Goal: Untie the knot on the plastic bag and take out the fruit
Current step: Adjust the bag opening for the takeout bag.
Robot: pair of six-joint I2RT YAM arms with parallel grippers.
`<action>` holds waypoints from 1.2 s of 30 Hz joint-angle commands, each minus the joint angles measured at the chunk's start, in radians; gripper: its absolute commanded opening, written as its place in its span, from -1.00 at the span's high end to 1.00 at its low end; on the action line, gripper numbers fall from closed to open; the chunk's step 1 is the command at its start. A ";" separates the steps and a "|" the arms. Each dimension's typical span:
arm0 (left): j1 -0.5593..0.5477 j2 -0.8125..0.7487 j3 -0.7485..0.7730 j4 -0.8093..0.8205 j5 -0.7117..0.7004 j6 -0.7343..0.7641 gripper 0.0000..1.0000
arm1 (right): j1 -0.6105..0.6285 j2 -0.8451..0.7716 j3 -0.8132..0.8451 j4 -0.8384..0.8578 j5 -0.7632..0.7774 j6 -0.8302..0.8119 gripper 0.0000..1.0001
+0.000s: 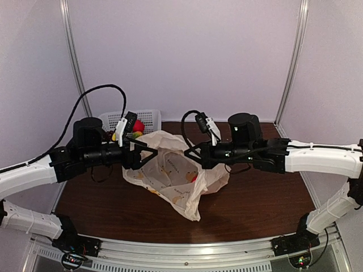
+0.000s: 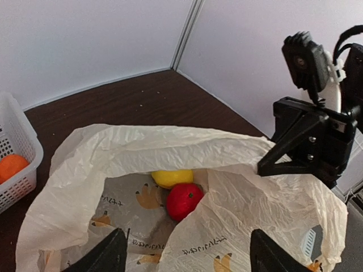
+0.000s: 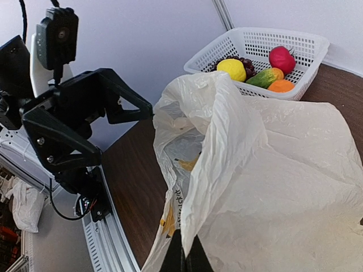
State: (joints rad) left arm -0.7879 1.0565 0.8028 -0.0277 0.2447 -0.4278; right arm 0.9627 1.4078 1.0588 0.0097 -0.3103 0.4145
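**Bag open between the two claws, two fruits lying inside**

The bag (image 1: 170,175) is lying in the middle of the table (image 1: 261,198), between the two claws. Its mouth is standing open and is facing upward and toward the left arm.

The right claw (image 3: 184,258) is clenching the thin film at the right side of the mouth. Its fingers are pressing together on the film and are holding this edge lifted above the table.

The left claw (image 2: 190,252) is hanging at the opposite side of the mouth with its fingers spread wide. It is gripping nothing. In the left wrist view the open mouth is lying between and just beyond the two fingers.

In the top view the long axis of the bag is running diagonally. The wide open end is lying far and left, near the basket (image 1: 148,117). The narrow crumpled end is pointing toward the near edge, a little to the right.

Inside the bag a yellow fruit (image 2: 172,177) and a red fruit (image 2: 183,201) are lying on the printed film. They are touching each other, and the red one is sitting nearer to the left claw. Both are lying well beyond its fingertips.

The basket is standing at the far left of the table, just behind the bag, and other fruit (image 3: 282,58) is lying in it.
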 commanded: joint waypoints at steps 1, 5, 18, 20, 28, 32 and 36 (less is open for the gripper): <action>-0.002 0.018 0.040 -0.056 -0.165 0.015 -0.56 | 0.015 0.008 0.043 0.001 -0.048 -0.039 1.00; 0.001 -0.004 0.125 -0.160 -0.264 0.084 -0.77 | 0.014 0.010 0.047 -0.002 -0.041 -0.053 1.00; 0.137 0.130 0.224 -0.287 -0.060 0.160 -0.95 | 0.014 0.007 0.044 -0.023 -0.031 -0.065 1.00; 0.140 0.145 0.226 -0.287 -0.056 0.175 -0.95 | 0.015 0.006 0.044 -0.028 -0.031 -0.066 1.00; 0.179 0.165 0.217 -0.270 -0.017 0.172 -0.02 | 0.015 -0.010 0.033 -0.038 -0.010 -0.063 1.00; 0.181 0.188 0.217 -0.274 -0.017 0.170 0.46 | 0.017 -0.029 0.025 -0.051 0.015 -0.058 1.00; 0.180 0.193 0.216 -0.266 -0.021 0.163 0.93 | 0.024 -0.056 0.011 -0.094 0.078 -0.050 0.79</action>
State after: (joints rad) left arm -0.6121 1.2411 1.0050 -0.3161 0.2138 -0.2642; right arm 0.9730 1.4044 1.0801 -0.0311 -0.3107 0.3626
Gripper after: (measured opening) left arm 0.125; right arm 0.051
